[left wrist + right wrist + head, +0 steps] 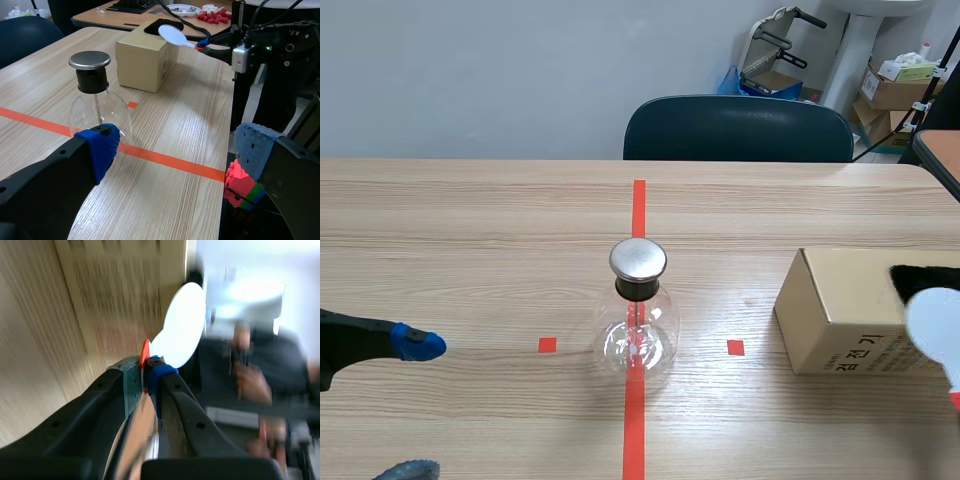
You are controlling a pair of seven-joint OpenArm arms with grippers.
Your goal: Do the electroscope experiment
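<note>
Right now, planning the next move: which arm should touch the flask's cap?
Right. The right pincer is shut on the paddle near the box; the left pincer is open, empty.

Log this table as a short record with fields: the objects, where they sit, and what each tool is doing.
electroscope: glass, metal-capped, upright on the centre tape line
cardboard box: right of the electroscope, apart from it
left tool: open, empty, left of the electroscope
right tool: shut on white paddle, held beside the cardboard box
</note>
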